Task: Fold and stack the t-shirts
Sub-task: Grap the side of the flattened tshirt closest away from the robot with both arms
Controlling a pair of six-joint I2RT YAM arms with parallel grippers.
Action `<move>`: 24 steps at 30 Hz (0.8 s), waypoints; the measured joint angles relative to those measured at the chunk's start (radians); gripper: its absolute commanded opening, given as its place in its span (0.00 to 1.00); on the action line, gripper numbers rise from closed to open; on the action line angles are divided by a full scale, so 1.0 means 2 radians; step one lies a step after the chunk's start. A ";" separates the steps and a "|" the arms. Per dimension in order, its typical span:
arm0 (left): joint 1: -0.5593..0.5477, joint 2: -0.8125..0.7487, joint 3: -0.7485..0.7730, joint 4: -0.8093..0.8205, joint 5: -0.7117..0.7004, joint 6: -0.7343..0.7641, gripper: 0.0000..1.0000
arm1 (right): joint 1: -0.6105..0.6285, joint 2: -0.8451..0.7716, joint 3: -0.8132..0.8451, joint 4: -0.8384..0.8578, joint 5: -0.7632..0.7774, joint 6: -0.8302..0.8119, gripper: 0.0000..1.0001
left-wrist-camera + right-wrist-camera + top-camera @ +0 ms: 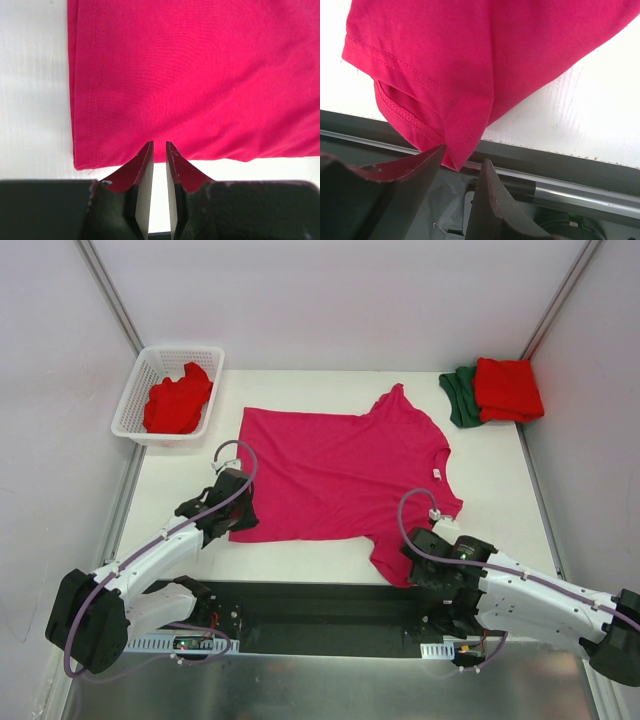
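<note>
A magenta-pink t-shirt (330, 475) lies spread flat on the white table. My left gripper (238, 518) (159, 146) is at its near left hem corner (85, 150). The jaws are a narrow slit apart with the tips over the cloth's edge, and the cloth there looks flat. Whether they pinch it does not show. My right gripper (415, 558) (464, 155) is at the near sleeve (420, 65), which hangs over the table's front edge. Its jaws stand apart with the sleeve's hem tip between them. A folded red t-shirt (508, 388) lies on a folded dark green one (458, 395) at the back right.
A white lattice basket (135, 400) at the back left holds a crumpled red t-shirt (178, 400). A black strip with a metal rail (320, 610) (570, 175) runs along the near edge between the arm bases. White walls close in both sides.
</note>
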State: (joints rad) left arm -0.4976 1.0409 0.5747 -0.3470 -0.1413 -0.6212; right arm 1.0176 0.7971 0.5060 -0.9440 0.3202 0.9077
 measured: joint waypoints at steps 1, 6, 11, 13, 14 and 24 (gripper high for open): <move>0.000 0.000 0.000 0.000 0.000 0.001 0.16 | 0.000 0.000 -0.001 0.002 -0.001 0.000 0.32; 0.000 0.000 0.001 0.000 0.000 0.002 0.16 | 0.000 0.006 -0.007 0.010 -0.006 0.001 0.16; 0.000 -0.001 0.001 0.000 -0.001 0.003 0.16 | 0.001 0.008 -0.007 0.016 -0.007 0.001 0.01; 0.000 -0.002 0.001 0.000 -0.003 0.004 0.19 | 0.001 0.008 -0.007 0.017 -0.007 0.000 0.01; 0.000 -0.003 0.001 -0.001 -0.005 0.004 0.24 | 0.001 0.008 -0.007 0.017 -0.007 0.000 0.01; 0.022 -0.050 0.003 -0.046 -0.045 0.002 0.67 | 0.001 0.021 -0.007 0.027 -0.010 -0.004 0.01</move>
State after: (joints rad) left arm -0.4534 0.9405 0.5812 -0.4381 -0.2321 -0.6182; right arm 1.0191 0.8387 0.4923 -0.8898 0.3004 0.9001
